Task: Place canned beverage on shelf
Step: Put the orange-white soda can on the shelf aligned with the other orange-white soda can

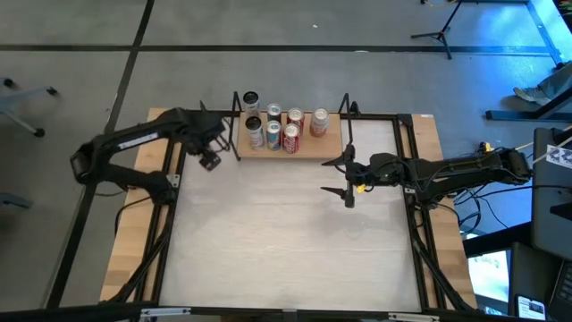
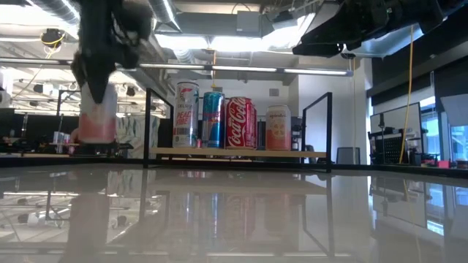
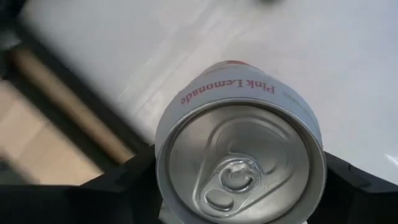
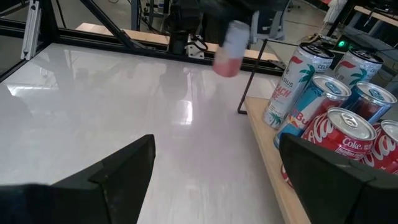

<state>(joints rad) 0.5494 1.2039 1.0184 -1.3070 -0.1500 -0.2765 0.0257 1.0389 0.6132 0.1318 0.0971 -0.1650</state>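
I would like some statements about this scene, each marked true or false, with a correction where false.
1. The left gripper holds a Pink Lemonade can. True.
2. That can stands on the shelf. False: it hangs in the air to the shelf's left, above the table.
3. The right gripper is open and empty. True.
4. The shelf holds no cans. False: several stand on it, among them a red Coca-Cola can.

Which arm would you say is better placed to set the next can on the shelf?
Left: its end effector already holds the pink lemonade can beside the shelf; the right end effector is open and empty.
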